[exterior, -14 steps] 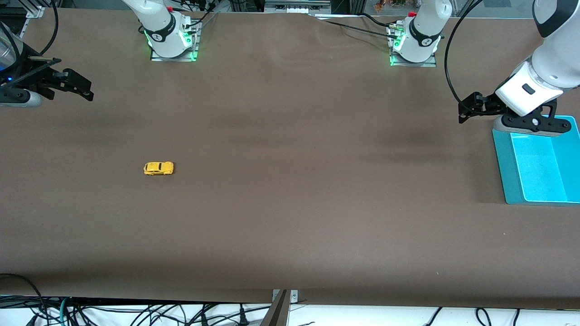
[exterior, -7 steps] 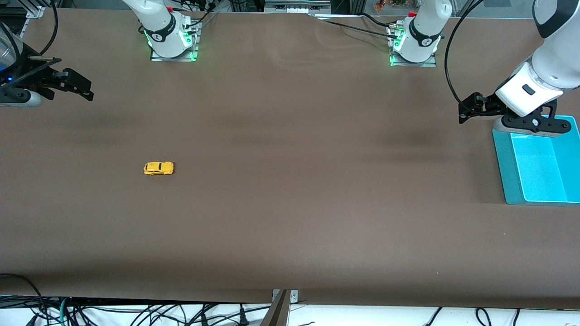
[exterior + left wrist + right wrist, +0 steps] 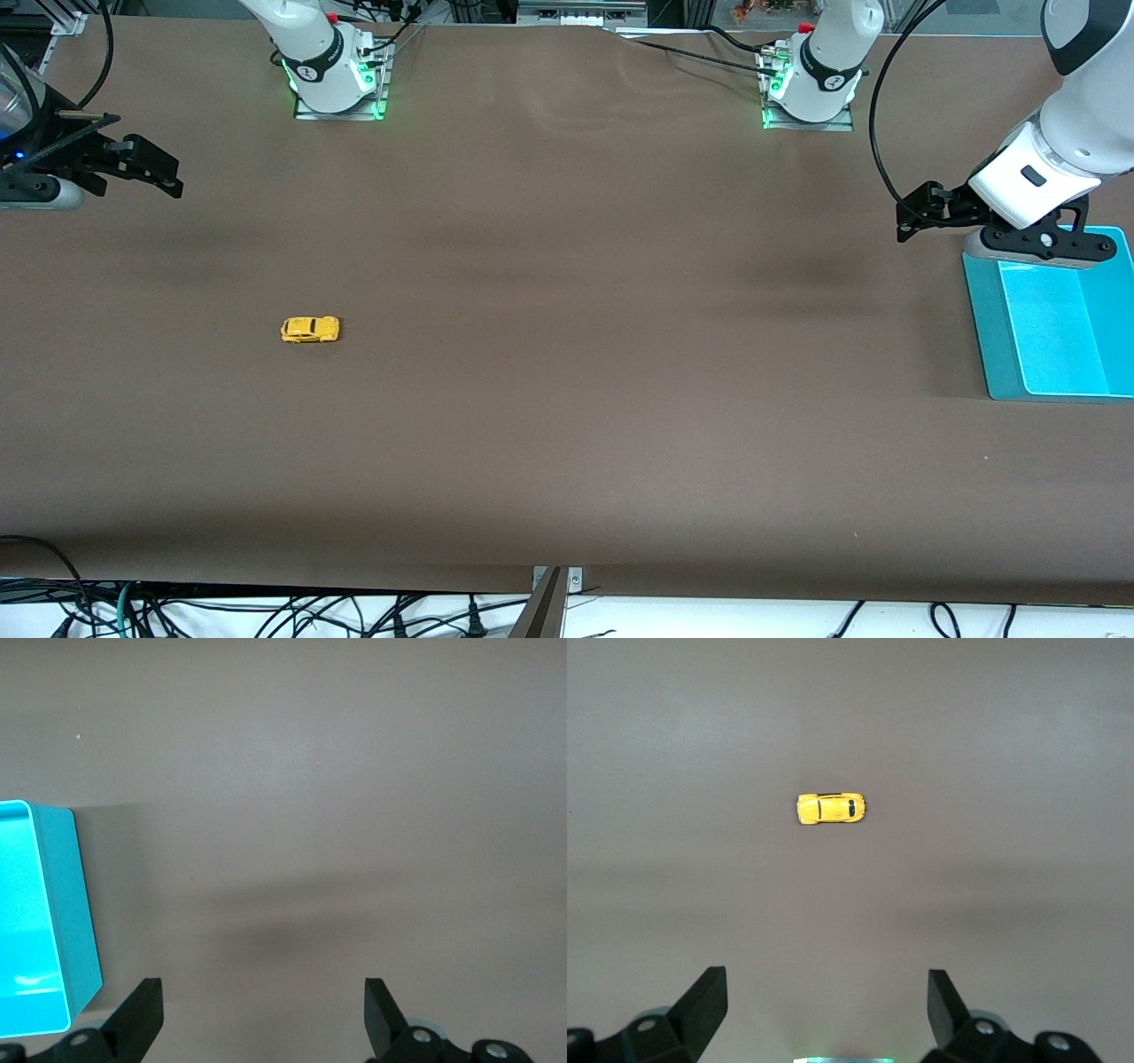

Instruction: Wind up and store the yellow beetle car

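The yellow beetle car [image 3: 310,330] stands alone on the brown table toward the right arm's end. It also shows in the right wrist view [image 3: 831,808], well clear of the fingers. My right gripper [image 3: 164,177] hangs open and empty in the air at the right arm's end of the table, away from the car. My left gripper [image 3: 912,220] hangs open and empty above the table beside the teal bin [image 3: 988,337]. The bin's wall also shows in the left wrist view [image 3: 75,904].
The teal bin looks empty and sits at the left arm's end of the table. The two arm bases [image 3: 335,80] [image 3: 808,89] stand along the table's edge farthest from the front camera. Cables hang below the table's nearest edge.
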`<state>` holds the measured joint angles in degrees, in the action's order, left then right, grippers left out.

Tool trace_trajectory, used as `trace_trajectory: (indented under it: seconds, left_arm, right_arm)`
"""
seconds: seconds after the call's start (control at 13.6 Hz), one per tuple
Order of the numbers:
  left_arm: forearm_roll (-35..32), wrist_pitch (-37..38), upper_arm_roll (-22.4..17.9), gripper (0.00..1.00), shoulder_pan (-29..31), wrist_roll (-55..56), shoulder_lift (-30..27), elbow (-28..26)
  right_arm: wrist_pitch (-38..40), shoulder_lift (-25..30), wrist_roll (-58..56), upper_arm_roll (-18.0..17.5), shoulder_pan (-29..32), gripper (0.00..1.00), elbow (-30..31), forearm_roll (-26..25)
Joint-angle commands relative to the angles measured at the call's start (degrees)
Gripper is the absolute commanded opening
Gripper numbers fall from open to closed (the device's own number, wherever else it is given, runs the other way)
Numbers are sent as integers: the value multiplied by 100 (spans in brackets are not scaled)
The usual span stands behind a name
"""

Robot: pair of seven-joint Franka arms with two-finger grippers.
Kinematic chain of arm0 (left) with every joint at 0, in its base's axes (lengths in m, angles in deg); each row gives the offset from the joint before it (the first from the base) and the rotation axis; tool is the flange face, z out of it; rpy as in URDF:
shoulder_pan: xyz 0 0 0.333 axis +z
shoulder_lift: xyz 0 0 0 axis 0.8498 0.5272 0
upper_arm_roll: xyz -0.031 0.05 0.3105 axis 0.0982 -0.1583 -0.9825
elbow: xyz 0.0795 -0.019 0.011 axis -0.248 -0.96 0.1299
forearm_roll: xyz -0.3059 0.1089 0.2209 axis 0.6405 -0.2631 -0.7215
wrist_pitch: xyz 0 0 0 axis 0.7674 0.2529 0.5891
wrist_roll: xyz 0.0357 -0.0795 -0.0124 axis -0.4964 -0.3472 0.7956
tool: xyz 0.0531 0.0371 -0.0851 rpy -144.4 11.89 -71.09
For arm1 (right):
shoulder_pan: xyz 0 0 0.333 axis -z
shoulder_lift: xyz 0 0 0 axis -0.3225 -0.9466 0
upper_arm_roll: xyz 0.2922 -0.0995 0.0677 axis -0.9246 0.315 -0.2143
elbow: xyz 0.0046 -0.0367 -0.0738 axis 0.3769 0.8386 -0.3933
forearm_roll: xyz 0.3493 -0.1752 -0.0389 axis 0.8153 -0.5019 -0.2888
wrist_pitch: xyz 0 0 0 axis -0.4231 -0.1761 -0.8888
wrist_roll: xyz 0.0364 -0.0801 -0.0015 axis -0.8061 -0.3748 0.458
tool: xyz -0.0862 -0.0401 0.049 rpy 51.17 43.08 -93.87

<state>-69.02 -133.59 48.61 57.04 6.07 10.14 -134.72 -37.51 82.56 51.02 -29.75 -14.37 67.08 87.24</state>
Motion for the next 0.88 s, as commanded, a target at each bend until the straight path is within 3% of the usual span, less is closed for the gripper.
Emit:
trace_trajectory:
  seconds: [0.0, 0.29, 0.66, 0.81]
  left_arm:
    - [61, 55, -1, 100, 18, -25, 59, 141]
    - [61, 54, -1, 100, 18, -25, 59, 141]
    - [61, 55, -10, 100, 18, -25, 59, 141]
    - [61, 46, -10, 100, 18, -25, 59, 141]
  right_arm:
    - [54, -80, -39, -15, 30, 100, -166, -46]
    - [-43, -255, -22, -6, 118, 100, -157, -81]
    - [-130, -1212, -564, -68, 30, 100, -149, -143]
    - [-567, -1529, -1169, -68, -40, 100, -52, -152]
